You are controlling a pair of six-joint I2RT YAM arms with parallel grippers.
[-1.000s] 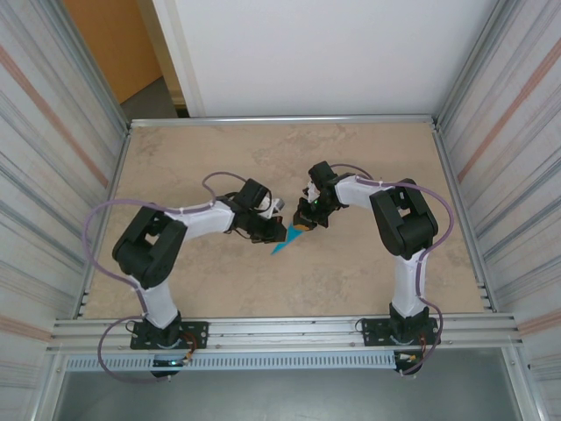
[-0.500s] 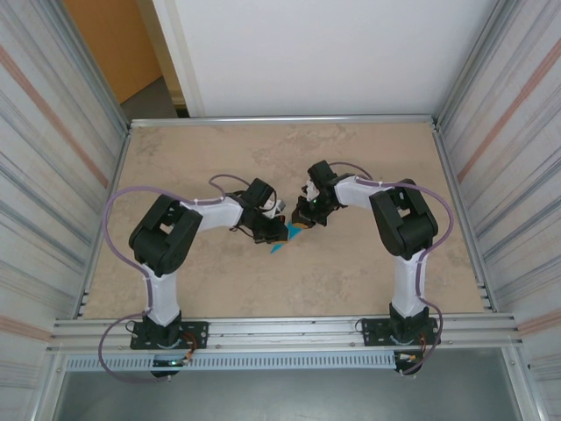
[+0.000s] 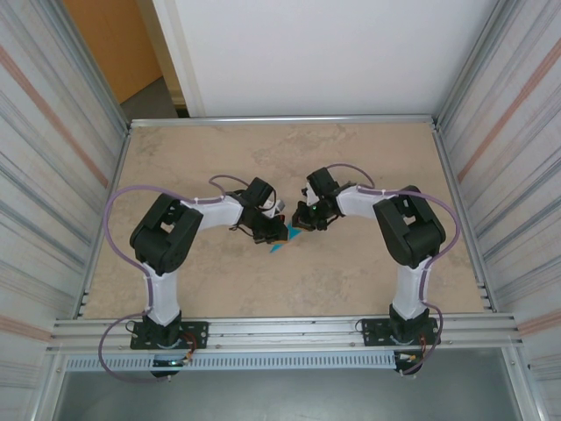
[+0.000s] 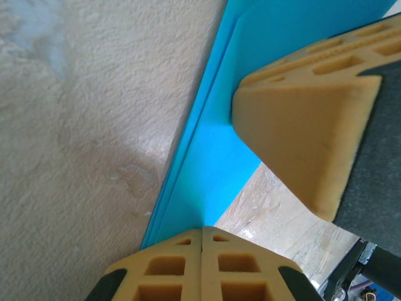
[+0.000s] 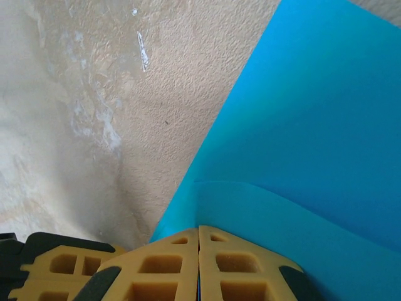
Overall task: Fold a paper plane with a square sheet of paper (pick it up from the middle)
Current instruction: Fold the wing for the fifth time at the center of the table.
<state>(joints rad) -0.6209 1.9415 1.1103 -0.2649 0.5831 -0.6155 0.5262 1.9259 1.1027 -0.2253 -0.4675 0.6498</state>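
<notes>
Over the beige table (image 3: 175,158), both arms reach in to its middle. The left gripper (image 3: 273,231) and right gripper (image 3: 302,216) are each clenched tight, tips touching the blue paper plane (image 3: 280,245) lying between them.

A beige, marbled tabletop (image 3: 263,158) — near its middle lies a small blue paper plane (image 3: 280,246), one flap lifted.
</notes>
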